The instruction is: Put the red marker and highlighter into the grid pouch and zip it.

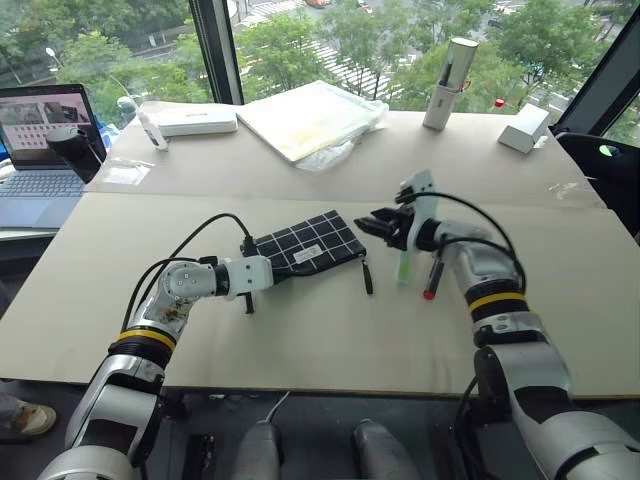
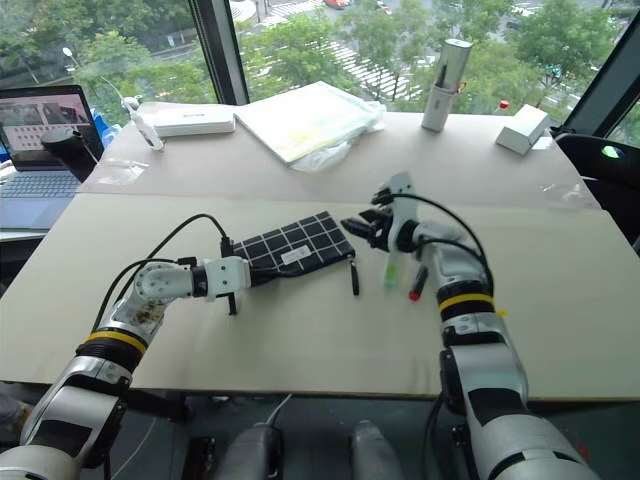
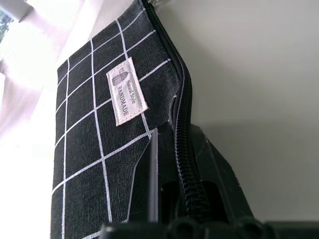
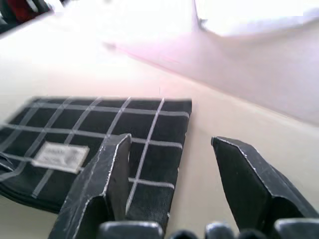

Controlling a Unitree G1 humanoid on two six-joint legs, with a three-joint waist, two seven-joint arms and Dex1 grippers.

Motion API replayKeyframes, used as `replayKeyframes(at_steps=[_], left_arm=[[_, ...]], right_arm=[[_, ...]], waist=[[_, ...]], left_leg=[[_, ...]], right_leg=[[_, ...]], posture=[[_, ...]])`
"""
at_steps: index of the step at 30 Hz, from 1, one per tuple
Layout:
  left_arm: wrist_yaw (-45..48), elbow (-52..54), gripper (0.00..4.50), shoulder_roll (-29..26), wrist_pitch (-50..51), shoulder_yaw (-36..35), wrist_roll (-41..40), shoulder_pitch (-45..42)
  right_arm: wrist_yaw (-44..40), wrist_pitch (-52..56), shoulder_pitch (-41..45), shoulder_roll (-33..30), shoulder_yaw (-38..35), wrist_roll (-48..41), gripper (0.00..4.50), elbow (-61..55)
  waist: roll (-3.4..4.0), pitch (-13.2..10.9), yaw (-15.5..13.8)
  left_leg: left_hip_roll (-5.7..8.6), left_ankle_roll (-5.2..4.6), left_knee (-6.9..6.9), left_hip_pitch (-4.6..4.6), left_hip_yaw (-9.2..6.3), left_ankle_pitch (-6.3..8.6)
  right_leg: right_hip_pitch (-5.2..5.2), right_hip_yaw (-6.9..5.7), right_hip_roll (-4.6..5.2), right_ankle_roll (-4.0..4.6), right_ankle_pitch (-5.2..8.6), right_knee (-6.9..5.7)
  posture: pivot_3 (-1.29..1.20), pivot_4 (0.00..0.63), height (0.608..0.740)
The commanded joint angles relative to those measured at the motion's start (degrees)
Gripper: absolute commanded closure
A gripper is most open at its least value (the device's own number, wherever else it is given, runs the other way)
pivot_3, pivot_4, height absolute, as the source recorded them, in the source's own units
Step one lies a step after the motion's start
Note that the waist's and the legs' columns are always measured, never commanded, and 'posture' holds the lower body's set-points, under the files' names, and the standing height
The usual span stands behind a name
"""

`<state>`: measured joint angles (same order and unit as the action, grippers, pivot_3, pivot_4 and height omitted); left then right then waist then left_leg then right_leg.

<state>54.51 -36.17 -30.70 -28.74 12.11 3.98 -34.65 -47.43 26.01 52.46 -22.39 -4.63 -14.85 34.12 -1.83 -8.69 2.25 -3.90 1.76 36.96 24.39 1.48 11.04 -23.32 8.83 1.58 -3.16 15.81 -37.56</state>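
The grid pouch (image 1: 305, 243) lies flat at the middle of the table, black with white lines and a small white label (image 3: 127, 92). My left gripper (image 1: 268, 272) is shut on its near zipper edge, and the zipper runs between the fingers (image 3: 214, 169). The black pull strap (image 1: 366, 275) lies on the table off the pouch's right end. My right gripper (image 1: 375, 225) hovers open just right of the pouch, with nothing between its fingers (image 4: 107, 174). The light-green highlighter (image 1: 403, 268) and the red marker (image 1: 432, 280) lie side by side on the table under my right wrist.
A laptop (image 1: 40, 140) stands at the far left edge. Along the back sit a white box (image 1: 195, 122), a plastic-wrapped pad (image 1: 310, 115), a tall cylinder (image 1: 450, 70) and a small white box (image 1: 525, 127).
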Motion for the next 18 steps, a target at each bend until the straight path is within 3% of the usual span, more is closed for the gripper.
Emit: replayKeyframes(at_steps=[1, 7, 18], left_arm=[[-1.13, 4.65, 4.5, 1.25, 3.93, -1.63, -2.49, 1.3], [-3.98, 8.02, 4.5, 2.38, 7.65, -2.59, -2.64, 2.3], [-6.19, 12.97, 4.5, 3.59, 12.82, -3.67, -3.43, 2.3]], right_arm=[[-0.58, 7.47, -2.29, -3.21, -2.32, -4.09, 1.69, -11.39], [9.48, 15.81, -13.48, -1.16, 2.75, -0.14, 1.69, -23.9], [14.2, 19.09, -15.08, 0.16, 2.82, -0.34, 1.69, -28.55]], waist=[[0.01, 0.0, 0.03], [0.0, -0.01, 0.25], [0.05, -0.04, 0.14]], left_leg=[[0.0, 0.0, 0.0, 0.01, -0.02, 0.0], [0.0, 0.0, -0.01, -0.01, -0.11, 0.0], [0.06, 0.13, 0.03, 0.58, -0.13, -0.11]], right_leg=[[-0.01, -0.01, 0.0, 0.0, 0.0, 0.0], [0.0, -0.06, -0.04, 0.02, 0.02, -0.03], [-0.72, -0.02, -0.03, 0.03, 0.01, -0.29]], posture=[[0.0, 0.15, 0.736], [0.0, 0.15, 0.736], [0.0, 0.15, 0.736]])
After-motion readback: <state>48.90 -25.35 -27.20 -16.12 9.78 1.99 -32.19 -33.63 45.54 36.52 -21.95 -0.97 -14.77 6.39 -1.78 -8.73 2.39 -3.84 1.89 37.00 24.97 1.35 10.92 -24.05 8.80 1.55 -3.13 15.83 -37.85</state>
